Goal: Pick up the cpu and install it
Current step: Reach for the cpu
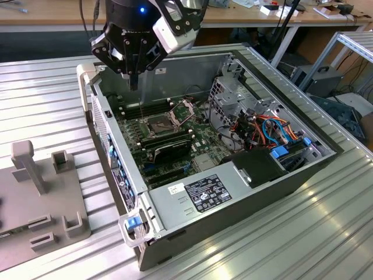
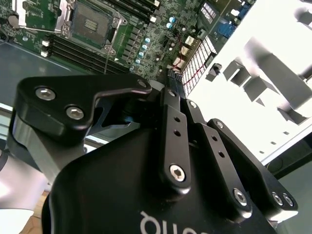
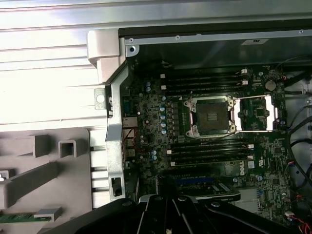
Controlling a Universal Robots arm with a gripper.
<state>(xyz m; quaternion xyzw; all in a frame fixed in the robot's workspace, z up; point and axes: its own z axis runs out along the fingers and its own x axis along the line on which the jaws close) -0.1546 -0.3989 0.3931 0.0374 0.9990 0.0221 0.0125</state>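
My gripper (image 1: pixel 134 80) hangs over the far-left corner of the open computer case (image 1: pixel 137 205), its dark fingers (image 2: pixel 169 105) drawn together and pointing down with nothing seen between them. Below and to the exterior view's right lies the green motherboard (image 1: pixel 201 135) with the dark square socket (image 1: pixel 156 123). The socket (image 3: pixel 212 116) is uncovered, and its hinged metal frame (image 3: pixel 253 113) is swung open beside it. The cpu is out of view.
A long black card (image 1: pixel 168 149) sits in front of the socket, memory slots (image 3: pixel 204 80) flank it, and a power supply (image 1: pixel 204 195) and coloured cables (image 1: pixel 269 129) crowd the case's right part. A grey fixture block (image 1: pixel 41 198) with upright pegs stands on the ribbed metal table (image 1: pixel 41 99).
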